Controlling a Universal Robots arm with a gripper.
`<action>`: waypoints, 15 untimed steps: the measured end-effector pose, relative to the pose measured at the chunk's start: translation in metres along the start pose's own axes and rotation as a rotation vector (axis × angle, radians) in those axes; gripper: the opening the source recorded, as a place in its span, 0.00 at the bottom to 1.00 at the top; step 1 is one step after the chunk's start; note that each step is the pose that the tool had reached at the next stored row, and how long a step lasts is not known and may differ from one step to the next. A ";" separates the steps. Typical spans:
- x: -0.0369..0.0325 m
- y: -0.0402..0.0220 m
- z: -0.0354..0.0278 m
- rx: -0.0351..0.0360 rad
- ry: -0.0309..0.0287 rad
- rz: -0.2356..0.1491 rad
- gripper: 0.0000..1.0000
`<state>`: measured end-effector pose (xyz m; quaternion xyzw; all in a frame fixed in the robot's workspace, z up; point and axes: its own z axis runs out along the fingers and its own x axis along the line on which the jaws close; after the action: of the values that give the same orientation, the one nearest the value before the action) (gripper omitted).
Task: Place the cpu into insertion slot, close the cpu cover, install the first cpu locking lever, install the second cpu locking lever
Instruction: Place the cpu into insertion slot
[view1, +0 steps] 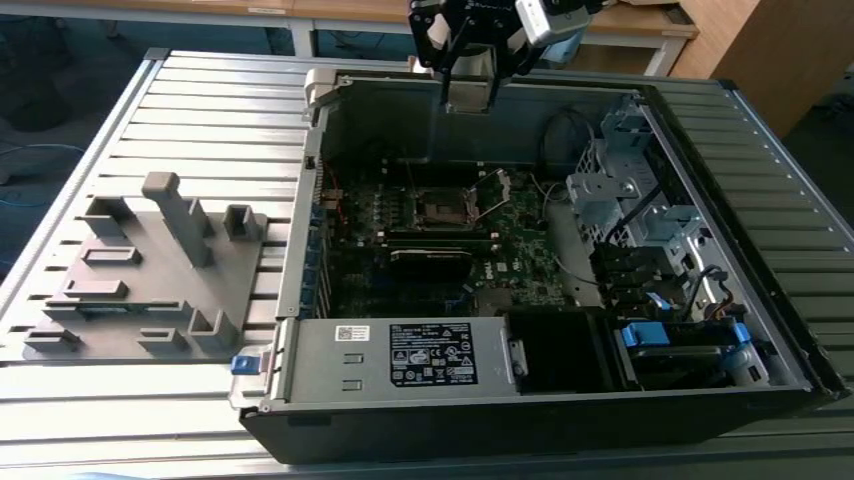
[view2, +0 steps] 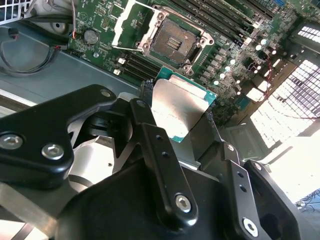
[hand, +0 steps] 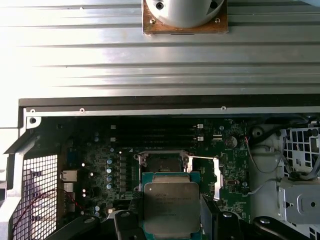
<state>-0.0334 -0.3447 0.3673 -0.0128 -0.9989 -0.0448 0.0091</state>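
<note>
My gripper (view1: 469, 97) hangs above the far wall of the open computer case, shut on the cpu (view2: 176, 111), a flat silver-topped chip with a green edge. Its black fingers (view2: 145, 107) pinch two opposite edges of the chip. In the first wrist view the cpu (hand: 171, 206) sits just short of the insertion slot (hand: 162, 163). The insertion slot (view2: 175, 42) is bare, with a dark centre, on the green board (view1: 400, 270). The cpu cover (view2: 131, 24) is swung open beside the slot, also seen as a silvery frame (hand: 205, 172) and tilted up (view1: 495, 190).
A labelled grey power supply box (view1: 400, 355) fills the case's near side. A drive cage and cables (view1: 627, 190) take up the exterior view's right. Black memory slots (hand: 150, 132) lie past the socket. A grey fixture with pegs (view1: 147, 270) stands on the slatted table at the exterior view's left.
</note>
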 end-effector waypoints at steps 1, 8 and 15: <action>0.0000 0.0000 0.0004 -0.0002 -0.0001 0.000 0.54; -0.0001 -0.0003 0.0038 0.0000 0.0000 0.000 0.54; -0.0001 -0.0004 0.0047 0.0001 0.0000 0.000 0.54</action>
<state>-0.0334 -0.3447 0.3626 -0.0128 -0.9989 -0.0448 0.0091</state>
